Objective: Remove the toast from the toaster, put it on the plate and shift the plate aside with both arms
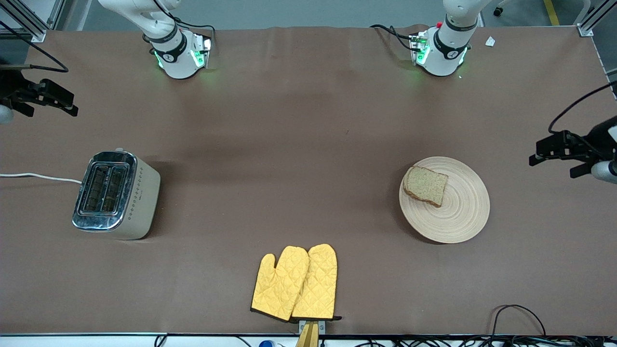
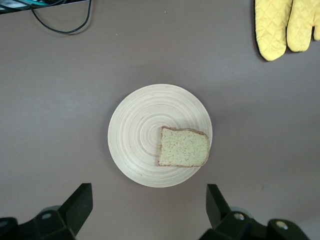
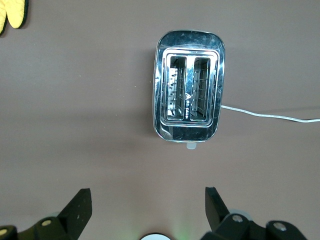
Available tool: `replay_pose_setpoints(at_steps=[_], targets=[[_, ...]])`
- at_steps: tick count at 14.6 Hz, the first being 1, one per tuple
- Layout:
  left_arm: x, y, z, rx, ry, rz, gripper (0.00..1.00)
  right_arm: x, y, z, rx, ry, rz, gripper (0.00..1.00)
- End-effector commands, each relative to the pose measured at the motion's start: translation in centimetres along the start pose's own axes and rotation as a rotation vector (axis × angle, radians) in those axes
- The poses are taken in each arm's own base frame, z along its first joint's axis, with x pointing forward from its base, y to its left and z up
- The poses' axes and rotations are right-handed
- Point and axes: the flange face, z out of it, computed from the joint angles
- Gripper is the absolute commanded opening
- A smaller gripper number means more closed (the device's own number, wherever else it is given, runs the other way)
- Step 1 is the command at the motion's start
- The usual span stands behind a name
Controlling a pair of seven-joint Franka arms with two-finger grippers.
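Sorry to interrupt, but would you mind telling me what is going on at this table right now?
Nothing is being handled at the moment. The toast lies on the wooden plate toward the left arm's end of the table, and both slots of the toaster are empty. The left gripper hangs open over the table beside the plate; the right gripper hangs open beside the toaster. A pair of yellow oven mitts lies untouched, nearest the front camera.

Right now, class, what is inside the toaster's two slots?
Both slots of the toaster show only wire racks, with no bread in them. The slot bottoms are too dark to make out. The toast lies on the plate.
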Motion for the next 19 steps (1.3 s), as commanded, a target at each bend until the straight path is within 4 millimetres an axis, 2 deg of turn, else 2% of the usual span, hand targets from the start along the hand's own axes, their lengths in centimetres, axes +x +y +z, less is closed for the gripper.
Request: replay_pose_setpoints(at_steps=[1,3,5,6,8,11,13,18,19], targets=[[-1.1,0.6,-1.3,0.054,0.003,-0.055,1.00,-0.3,0.0,-0.3,0.017,-0.001,0.006,1.00],[-1.4,0.3,-1.7,0.059,0.009,-0.096,1.00,-0.3,-0.1,-0.2,0.015,-0.007,0.008,1.00],[-2.2,2.0,-3.4,0.090,0.033,-0.090,1.00,-0.3,0.0,-0.1,0.017,-0.010,0.008,1.00],[-2.6,3.5,-4.1,0.116,0.035,-0.078,1.00,-0.3,0.0,-0.1,0.017,-0.010,0.009,1.00],[-2.9,5.4,-4.1,0.155,0.011,-0.073,1.00,-0.3,-0.2,-0.1,0.017,-0.011,0.005,1.00],[-3.5,4.8,-4.3,0.122,-0.004,-0.105,1.00,-0.3,-0.2,-0.1,0.017,-0.010,0.005,1.00],[-3.8,5.2,-4.6,0.118,-0.007,-0.108,1.00,-0.3,-0.2,-0.1,0.017,-0.011,0.003,1.00],[-5.1,5.4,-4.0,0.126,0.013,-0.132,1.00,-0.3,0.1,-0.1,0.017,-0.010,0.008,1.00],[-5.5,4.8,-3.7,0.126,0.023,-0.143,1.00,-0.3,0.1,-0.1,0.017,-0.007,0.008,1.00]])
